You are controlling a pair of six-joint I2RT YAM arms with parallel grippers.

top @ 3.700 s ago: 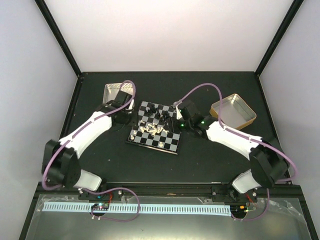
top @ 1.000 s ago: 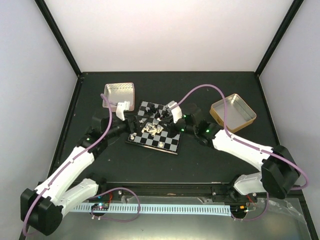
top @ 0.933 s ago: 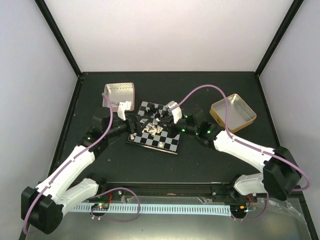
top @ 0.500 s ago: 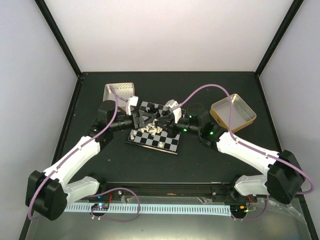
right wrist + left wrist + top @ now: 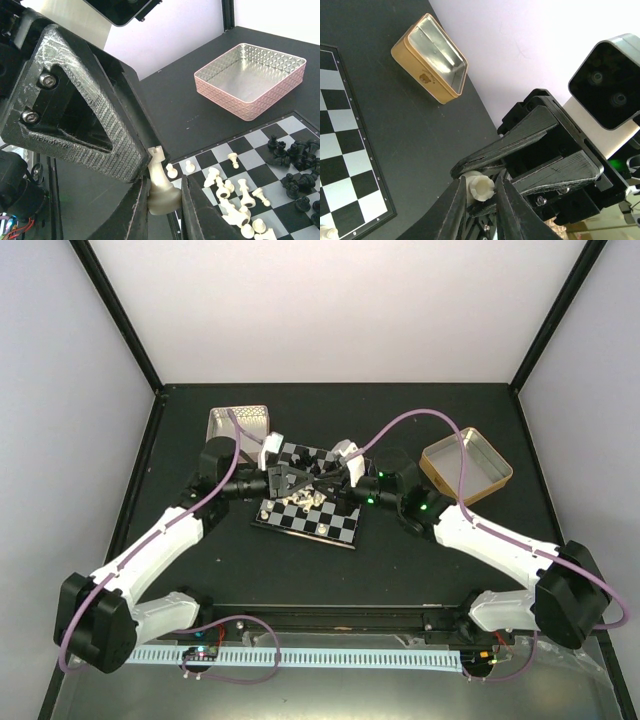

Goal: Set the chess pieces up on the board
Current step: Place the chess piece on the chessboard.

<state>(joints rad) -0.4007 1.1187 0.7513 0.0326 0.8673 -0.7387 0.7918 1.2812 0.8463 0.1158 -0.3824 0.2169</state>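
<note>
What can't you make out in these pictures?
Left wrist view: only the end of the cream piece shows; fingers cover the rest.
Top view: that piece is hidden where the left gripper and right gripper meet; the chess pieces on the board are too small to name.
Right wrist view: the black pieces run off the right edge.

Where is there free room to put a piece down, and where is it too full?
Free: the board's near rows, almost bare, between the white heap and its near edge; the table between board and arm bases. Crowded: its middle and far side, with the black pieces, and the left hand and right hand, both on one white piece above.
</note>
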